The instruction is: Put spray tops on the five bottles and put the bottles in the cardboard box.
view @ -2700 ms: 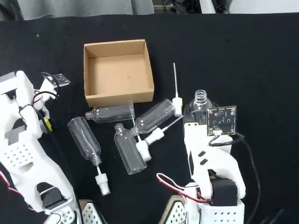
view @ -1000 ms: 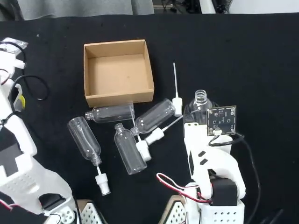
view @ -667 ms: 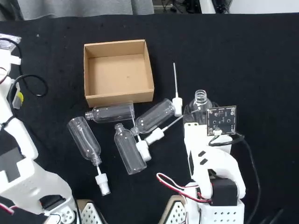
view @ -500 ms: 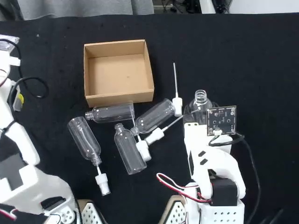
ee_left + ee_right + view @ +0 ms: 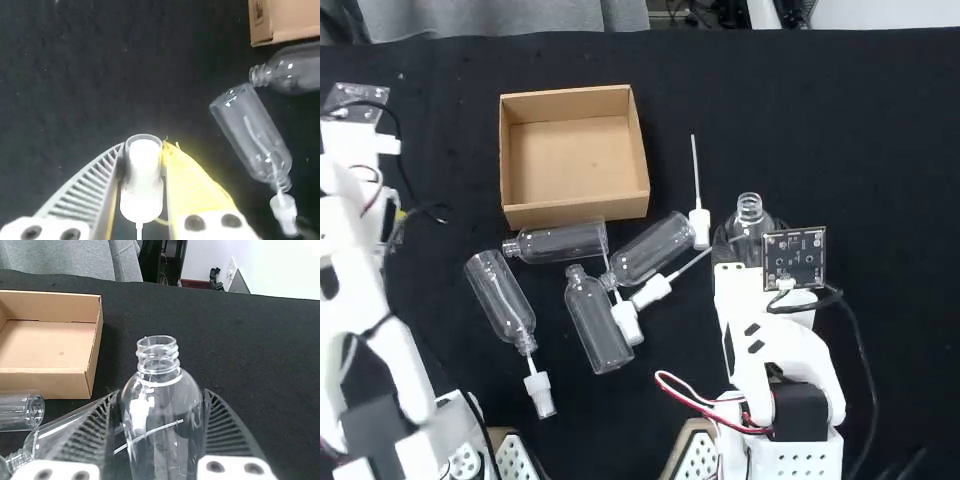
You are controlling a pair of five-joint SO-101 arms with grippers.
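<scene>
Black table cover (image 5: pixel 850 130), grey curtain (image 5: pixel 500 15), white wall (image 5: pixel 285 265) behind

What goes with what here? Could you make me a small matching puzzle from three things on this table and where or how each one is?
Things:
1. cardboard box
2. upright bottle
3. spray top

States:
A. clamped in the left pincer
B. empty
C. clamped in the right pincer, neck bare

Pairs: 1-B, 2-C, 3-A
</scene>
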